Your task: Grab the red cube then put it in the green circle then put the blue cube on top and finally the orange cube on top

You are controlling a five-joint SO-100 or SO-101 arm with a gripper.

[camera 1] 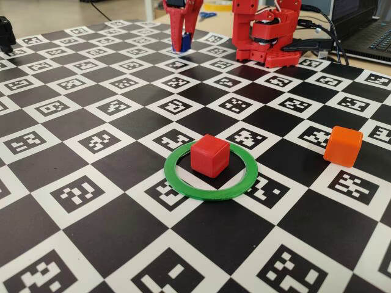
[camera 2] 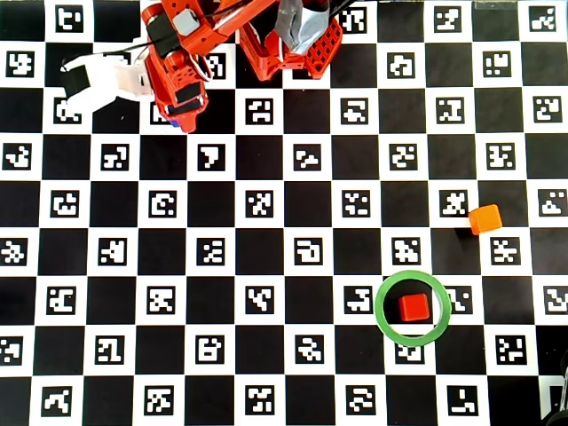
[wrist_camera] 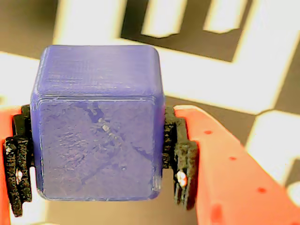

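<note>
You are working over a checkered surface (camera 2: pixel 284 222) printed with black and white marker squares, and the red arm (camera 2: pixel 182 53) stands at its far edge in the overhead view, near the top left. The green circle (camera 2: pixel 412 308) lies well apart from it, toward the lower right of that view, and the red cube (camera 2: pixel 414 307) already sits inside the ring, roughly centred and flat on the surface. So the first step looks done, and the second is in hand.

The orange cube (camera 2: pixel 485 218) rests on its own up and to the right of the ring in the overhead view, near it but not touching.

Your claw (wrist_camera: pixel 98 154) is clamped on the blue cube (wrist_camera: pixel 96 122): in the wrist view the dark pads (wrist_camera: pixel 182 164) press both side faces, with the cube sitting square between them. In the fixed view the blue cube (camera 1: pixel 185 41) shows low between the red fingers, close to the surface; whether it has lifted clear I cannot tell.

The relation that matters: from the claw, the red cube lies diagonally across the surface, down and to the right in the overhead view. You will probably need to lift first, then carry along that diagonal, passing left of the orange cube, and arrive above the red cube with the faces squared.
</note>
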